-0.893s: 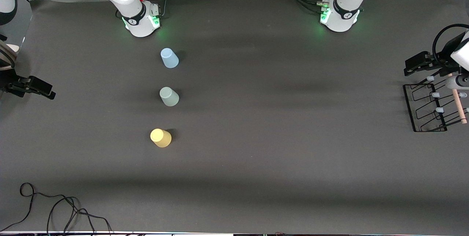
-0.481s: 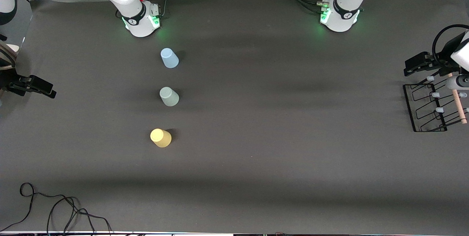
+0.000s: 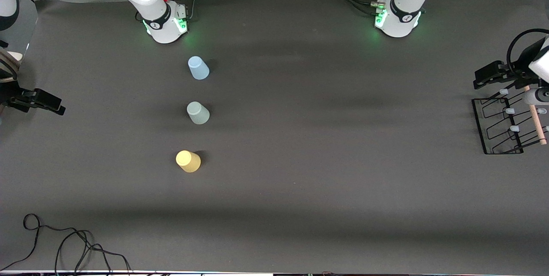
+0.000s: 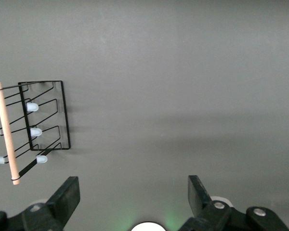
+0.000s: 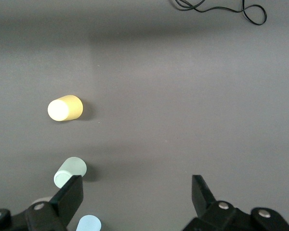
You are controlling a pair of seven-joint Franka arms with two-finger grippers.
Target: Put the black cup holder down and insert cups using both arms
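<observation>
Nothing grasped yet, both arms up and away from the work. Black cup holder point(image 3: 508, 125) sits at the right edge of the front view, at the left arm's end of the table, upright on its rectangular base with the wooden rod handle point(image 3: 535, 119) on top and the blue-capped prongs point(image 3: 510, 111) angled up, so the handle is the obvious grab point. Left gripper point(image 4: 134, 197) hangs over that end of the table; in the left wrist view its fingers are spread wide with only bare table point(image 3: 326, 147) between them, and the holder sits at the left edge of that view, not between the jaws. My read: it's staged to come down on the handle. The three cups stand in a column left of centre in the front view, rims down: light blue cup point(image 3: 198, 68) highest, grey-green cup point(image 3: 198, 113) in the middle, yellow cup point(image 3: 188, 161) lowest, well apart from each other, which leaves finger clearance. Right gripper point(image 5: 135, 197) is at the left edge of the front view, also wide open and empty, waiting; cups lie toward the left of its wrist view. A loose cable point(image 3: 64, 241) lies in the lower left corner, clear of everything.
</observation>
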